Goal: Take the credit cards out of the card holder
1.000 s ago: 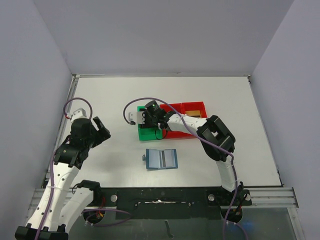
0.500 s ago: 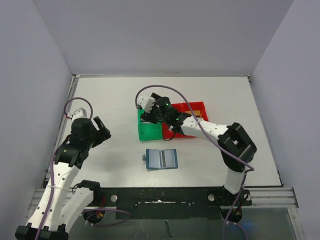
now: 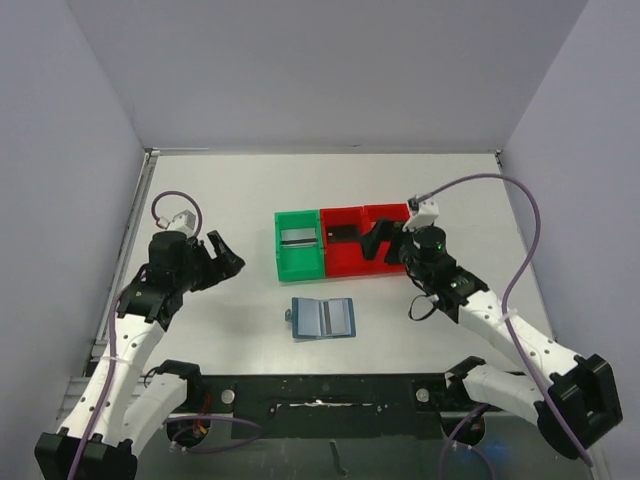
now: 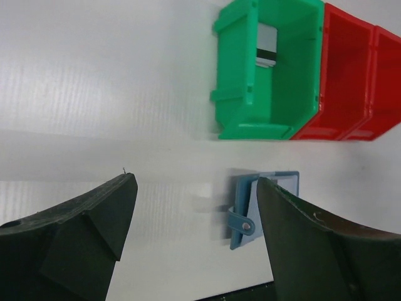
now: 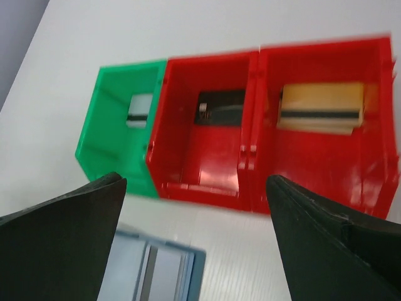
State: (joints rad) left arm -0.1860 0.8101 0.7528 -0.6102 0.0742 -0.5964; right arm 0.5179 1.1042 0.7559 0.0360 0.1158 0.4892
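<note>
Card holder (image 3: 323,318): a blue bifold lying opened flat on the white table (image 3: 220,200), both panels facing up, with a small tab at its left edge. It sits just in front of the row of bins but apart from them, roughly between the two arms. Nothing is touching it. The left wrist view shows it (image 4: 276,182) past the fingers, and the right wrist view catches only its far corner (image 5: 156,276). Whether any card remains in its pockets cannot be told.

Behind it stand three bins side by side, their walls touching:
- The green bin (image 3: 299,262) (image 4: 269,94) (image 5: 109,147) is on the left and holds a grey card (image 3: 299,237) (image 4: 266,50) (image 5: 141,110) with a dark stripe.
- The middle red bin (image 3: 345,262) (image 5: 200,169) holds a dark card (image 3: 345,233) (image 5: 220,108).
- The right red bin (image 3: 390,210) (image 5: 326,163) holds a tan card (image 5: 321,108) with a dark stripe (hidden by the arm in the top view).

Left gripper (image 3: 222,262) (image 4: 194,188): jaws spread wide with nothing between them. It is well to the left of the card holder and pointed toward it.

Right gripper (image 3: 385,238) (image 5: 195,182): jaws likewise parted and empty, above the near side of the red bins.
</note>
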